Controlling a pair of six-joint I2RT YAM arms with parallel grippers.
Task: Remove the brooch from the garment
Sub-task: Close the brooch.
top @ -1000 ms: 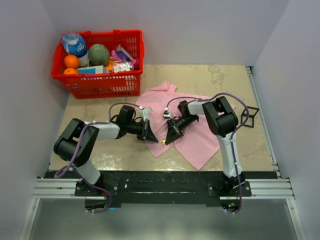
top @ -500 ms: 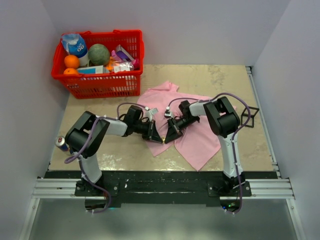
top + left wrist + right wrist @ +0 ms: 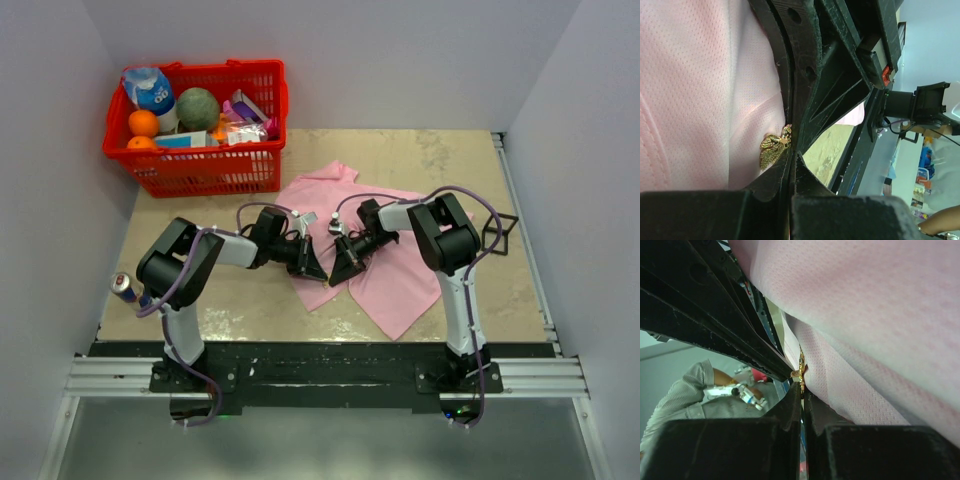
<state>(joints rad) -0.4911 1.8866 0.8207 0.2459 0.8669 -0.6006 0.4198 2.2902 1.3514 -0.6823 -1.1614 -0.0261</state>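
The light pink garment lies spread on the table. The small gold brooch is pinned near its lower left edge; it shows edge-on in the right wrist view. My right gripper is shut, with the brooch's edge caught between its tips. My left gripper is shut too, its tips touching the brooch's side from the opposite direction; nothing shows between its jaws. Both grippers meet tip to tip over the cloth. In the top view a bit of the brooch shows at the fingertips.
A red basket with fruit, a bottle and packets stands at the back left. A drink can stands by the left arm's elbow. A black wire stand sits at the right edge.
The left arm has swung its elbow toward the table's middle and slid its gripper right, up against the right gripper. A drink can has come into view. The right arm has barely moved.
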